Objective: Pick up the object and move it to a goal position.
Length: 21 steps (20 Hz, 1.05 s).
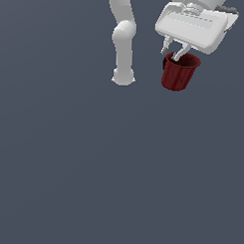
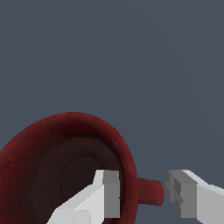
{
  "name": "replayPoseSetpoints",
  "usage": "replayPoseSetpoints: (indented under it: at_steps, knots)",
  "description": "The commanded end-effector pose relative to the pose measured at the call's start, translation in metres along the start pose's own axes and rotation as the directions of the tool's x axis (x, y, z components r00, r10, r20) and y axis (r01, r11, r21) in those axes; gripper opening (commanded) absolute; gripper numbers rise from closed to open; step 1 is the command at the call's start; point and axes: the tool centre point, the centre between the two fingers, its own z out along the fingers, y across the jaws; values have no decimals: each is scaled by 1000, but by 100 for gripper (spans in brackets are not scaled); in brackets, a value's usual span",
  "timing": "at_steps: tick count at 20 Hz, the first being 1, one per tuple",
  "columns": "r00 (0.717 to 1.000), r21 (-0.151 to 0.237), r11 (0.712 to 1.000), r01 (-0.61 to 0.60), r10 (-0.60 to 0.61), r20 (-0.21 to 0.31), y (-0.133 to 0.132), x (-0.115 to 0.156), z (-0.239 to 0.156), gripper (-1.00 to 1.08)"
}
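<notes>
The dark red pot (image 1: pixel 180 72) hangs upright beneath the white gripper (image 1: pixel 174 51) near the exterior view's upper right; one finger (image 2: pixel 101 197) sits inside the hollow against the rim, the other (image 2: pixel 188 192) outside, apart from a small red nub; whether the wall is truly pinched cannot be told.

No real room: a sim render. Flat, even slate-grey surface (image 1: pixel 117 183) fills both views w/ no walls, furniture, seams or texture, and no horizon. Only things present are a plain white robot arm (image 1: pixel 123 39) w/ smooth, untextured shading, and a dark red pot (image 1: pixel 179 72) w/ blocky, pixelated edges. Lighting is uniform; no cast shadows visible on the grey.
</notes>
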Motion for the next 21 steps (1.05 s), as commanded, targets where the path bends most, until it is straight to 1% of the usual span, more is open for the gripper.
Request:
replayPoseSetpoints:
  at_steps: [1,6,11,16,21]
  knots:
    - [1000,2,1000,0,0,0,-7,6,-24,-100]
    - [1000,4,1000,1,-1,-3,-18,16,-61,-100]
    - [1000,4,1000,0,0,-6,-25,23,-84,-100]
    - [1000,4,1000,0,0,-8,-30,27,-97,-100]
    - [1000,4,1000,0,0,-9,-31,28,-101,-100]
